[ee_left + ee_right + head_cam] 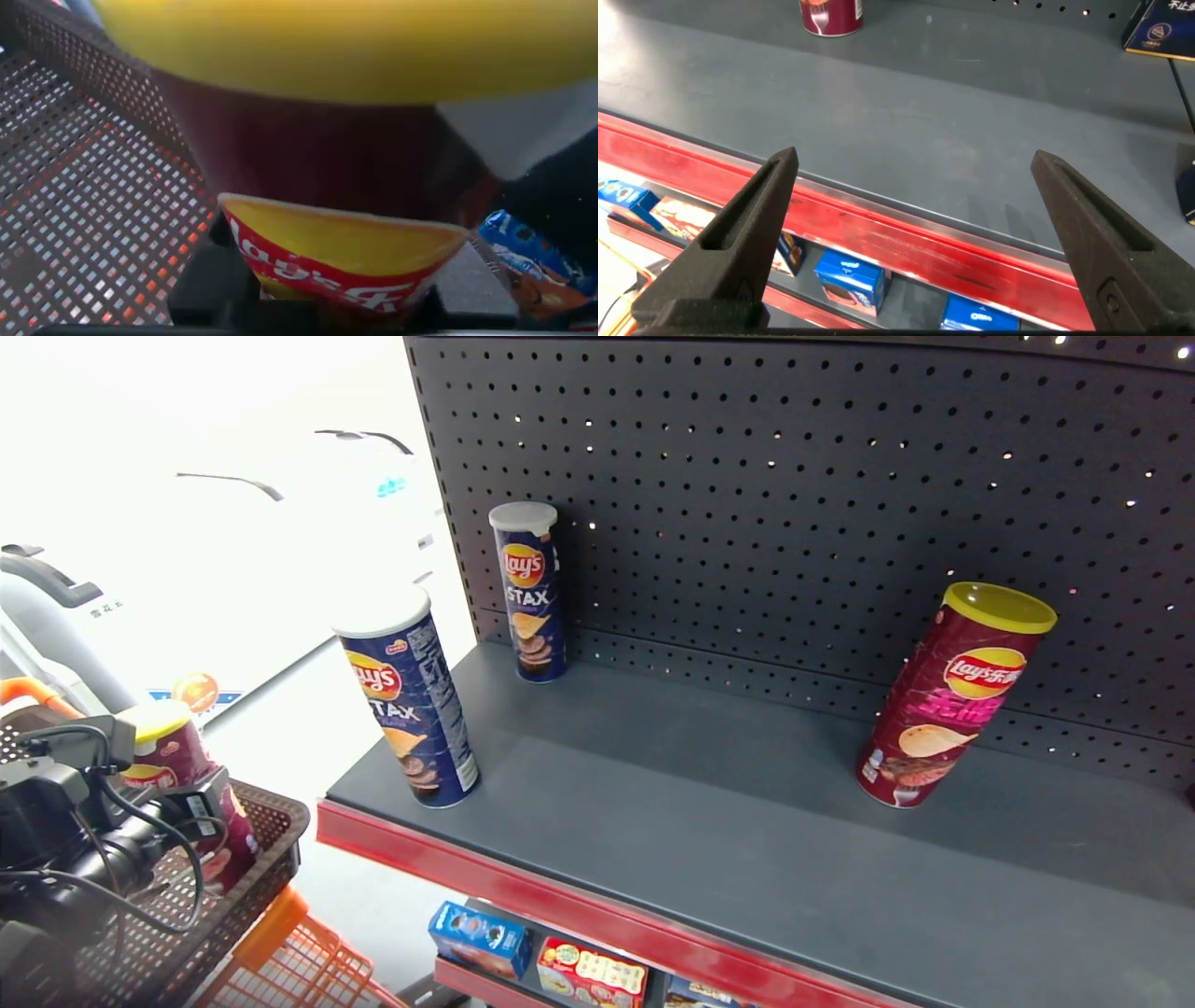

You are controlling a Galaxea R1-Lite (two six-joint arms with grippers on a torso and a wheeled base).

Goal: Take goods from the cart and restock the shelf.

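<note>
Gripping a maroon chip can (171, 751) with my left tool (198, 805), down in the cart (299, 971).
The can stands in the cart's brown basket (273, 840). My right tool (912, 157) hangs wide open above the shelf's (709, 859) red front edge. A near blue can (411, 709), a far blue can (529, 593) and another maroon can (948, 700) stand on the shelf.

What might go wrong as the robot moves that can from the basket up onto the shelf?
The front blue can stands near the red edge of the shelf, on the basket's side; an arm coming up may knock it off. The maroon can inside the basket might catch the rim on the way out. The shelf's cans are tall and narrow, so a nudge could topple one.
</note>
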